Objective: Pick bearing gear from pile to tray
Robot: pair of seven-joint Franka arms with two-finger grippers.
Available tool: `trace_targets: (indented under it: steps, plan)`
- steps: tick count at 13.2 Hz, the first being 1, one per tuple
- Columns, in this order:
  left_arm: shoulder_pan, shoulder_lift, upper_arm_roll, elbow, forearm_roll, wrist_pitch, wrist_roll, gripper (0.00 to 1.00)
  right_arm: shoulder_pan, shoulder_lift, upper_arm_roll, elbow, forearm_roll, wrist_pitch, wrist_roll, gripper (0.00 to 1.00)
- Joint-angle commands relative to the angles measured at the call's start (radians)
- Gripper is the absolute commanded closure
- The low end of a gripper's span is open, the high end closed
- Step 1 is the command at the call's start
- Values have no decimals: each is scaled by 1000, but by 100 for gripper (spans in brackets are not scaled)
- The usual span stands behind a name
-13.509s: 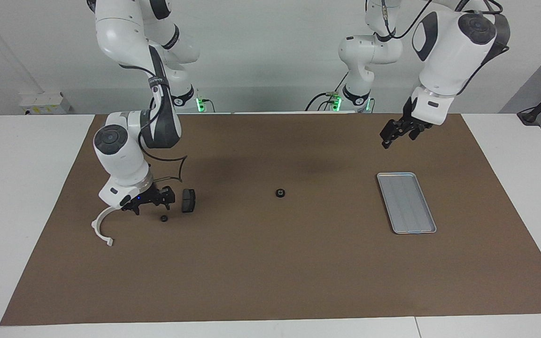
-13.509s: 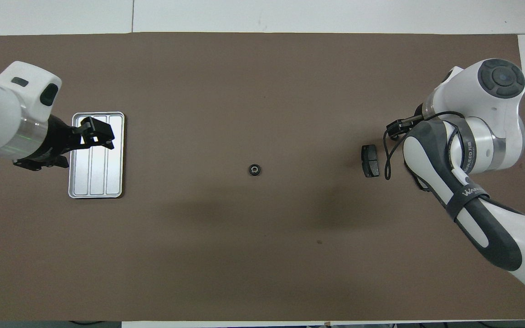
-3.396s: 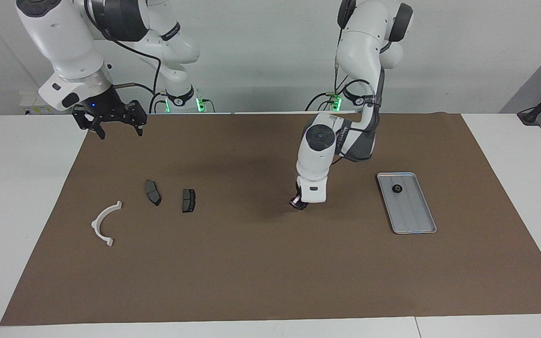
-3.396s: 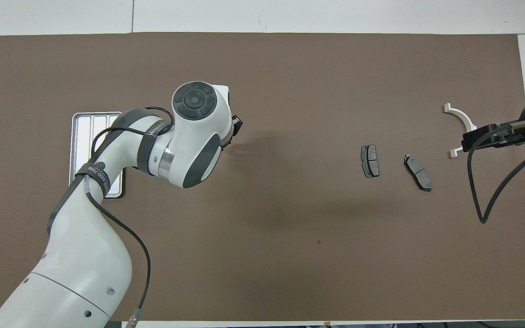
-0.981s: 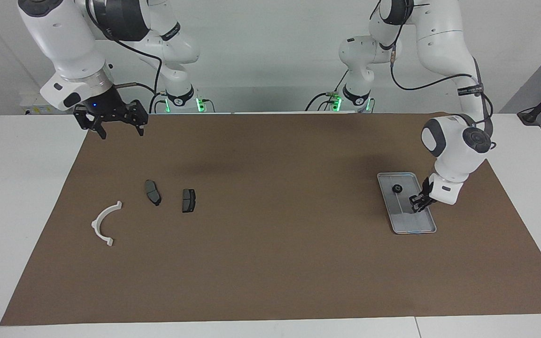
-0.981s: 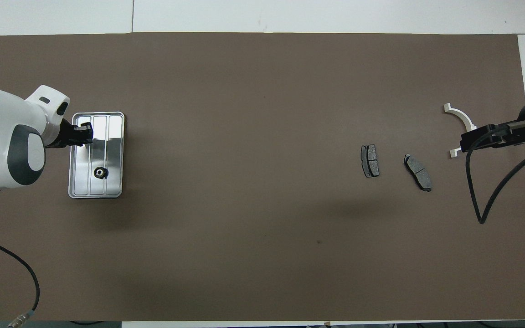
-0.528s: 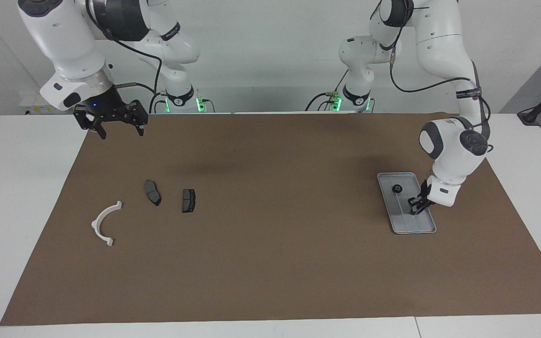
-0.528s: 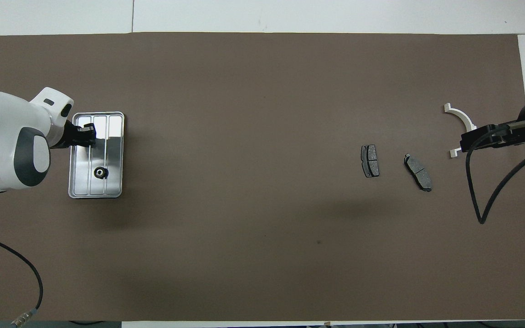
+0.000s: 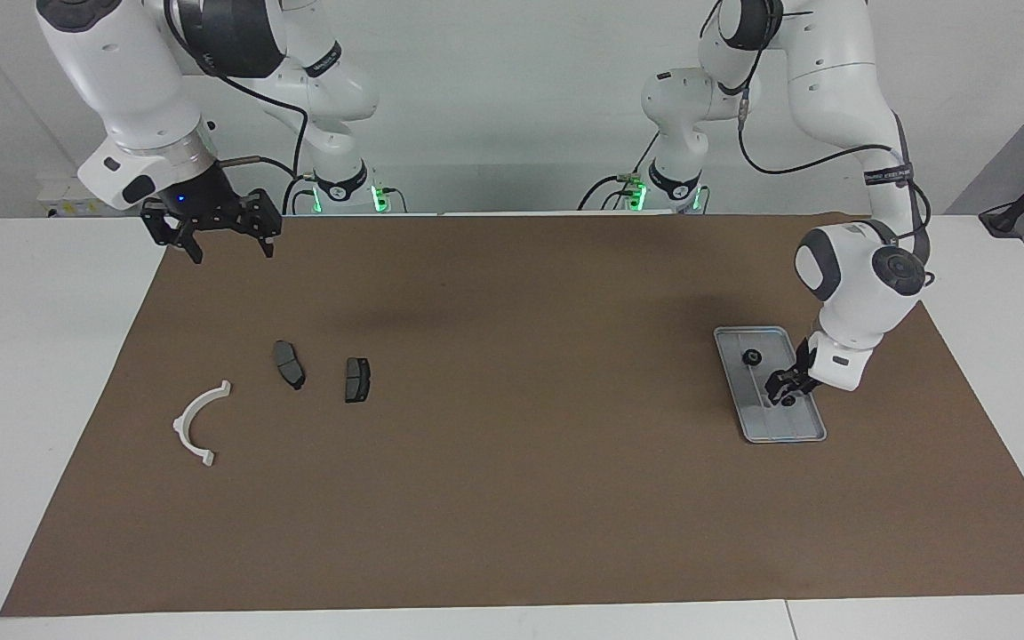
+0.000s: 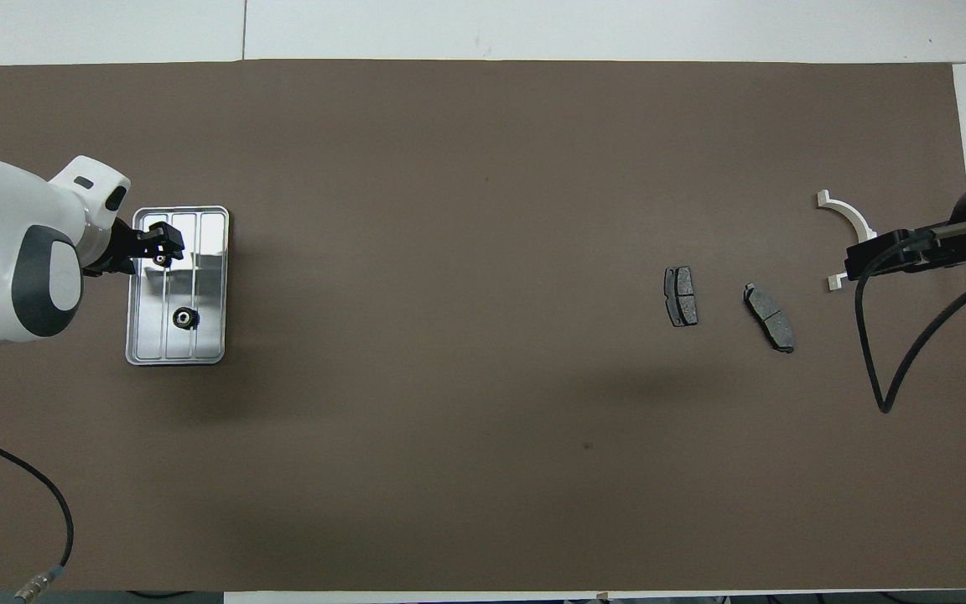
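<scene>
The silver tray point(image 9: 796, 436) lies at the left arm's end of the table and also shows in the overhead view point(image 10: 211, 277). One small black bearing gear point(image 9: 751, 357) lies in it point(image 10: 187, 317). A second gear point(image 9: 788, 400) lies in the tray farther from the robots point(image 10: 162, 259), just under my left gripper point(image 9: 780, 388), which is open and low over the tray point(image 10: 161, 243). The pile is at the right arm's end: two dark pads point(image 9: 288, 364) point(image 9: 356, 379) and a white half-ring bracket point(image 9: 199, 421). My right gripper point(image 9: 229, 238) is open, empty and waits raised.
A brown mat point(image 9: 512, 498) covers the table, with white table edge around it. In the overhead view the right gripper point(image 10: 856, 264) overlaps the bracket point(image 10: 848, 216); the pads point(image 10: 681, 295) point(image 10: 769, 316) lie beside it. The right arm's cable point(image 10: 877, 369) hangs over the mat.
My left gripper has come down and opened, leaving the second gear in the tray. The right arm has risen.
</scene>
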Motion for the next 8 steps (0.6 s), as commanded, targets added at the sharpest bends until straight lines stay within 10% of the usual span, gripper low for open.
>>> trace_targets:
  steps: [1,8]
  plan:
    - [54,-106,-1,55,16,-171,7,0,-4,-18,4,-18,20,4,12,0]
    - [62,-405,17,69,18,-534,82,0,-4,-18,7,-17,20,4,12,0]
